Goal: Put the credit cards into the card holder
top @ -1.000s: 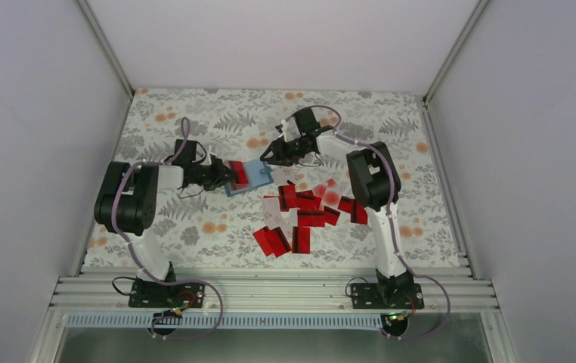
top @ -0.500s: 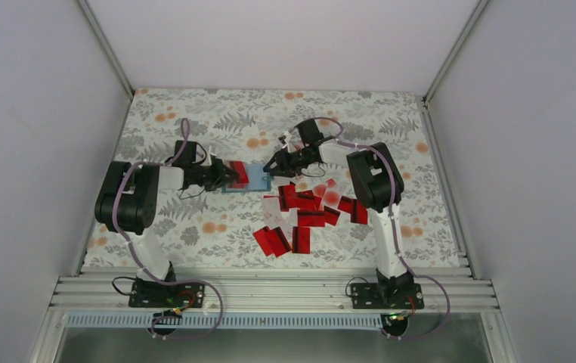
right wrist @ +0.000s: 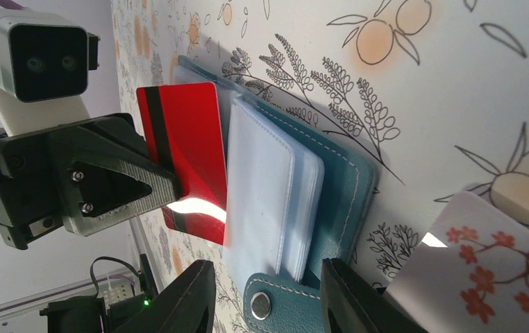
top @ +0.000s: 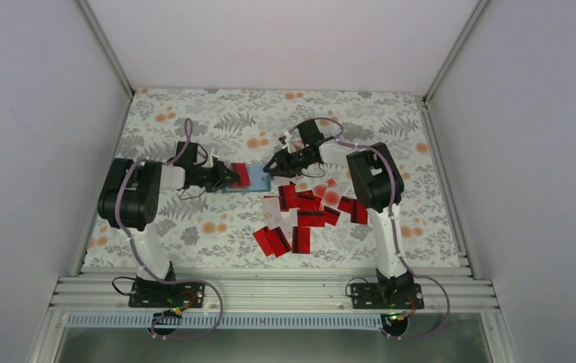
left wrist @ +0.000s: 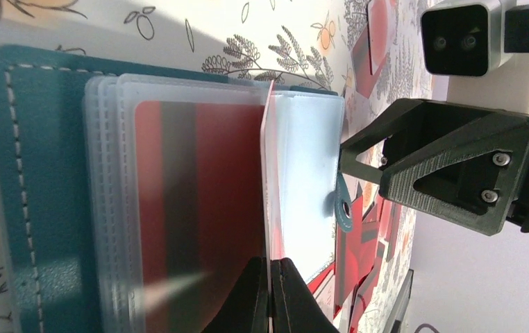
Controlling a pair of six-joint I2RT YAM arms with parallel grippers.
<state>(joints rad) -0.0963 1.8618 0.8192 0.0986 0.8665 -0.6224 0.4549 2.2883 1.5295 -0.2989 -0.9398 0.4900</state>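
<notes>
The teal card holder [top: 259, 182] lies open on the floral table [top: 194, 121], its clear sleeves [right wrist: 262, 201] fanned out. One red credit card [left wrist: 199, 208] sits inside a sleeve. My left gripper [top: 231, 178] is shut on another red credit card [right wrist: 185, 159], seen edge-on in the left wrist view [left wrist: 268, 173], standing against the sleeves. My right gripper [right wrist: 269, 300] is open, its jaws straddling the holder's snap tab [right wrist: 275, 305] with small gaps on both sides. Loose credit cards [top: 308, 212] lie scattered just nearer than the holder.
A pale card with a red flower print [right wrist: 484, 263] lies close to my right gripper's outer finger. More red cards [top: 277, 240] lie toward the near edge. White walls and metal rails [top: 270, 291] bound the table.
My right gripper has come down and nearer, onto the holder's right end. The holder now lies flatter. My left gripper has kept its hold on the red card and shifted only slightly.
</notes>
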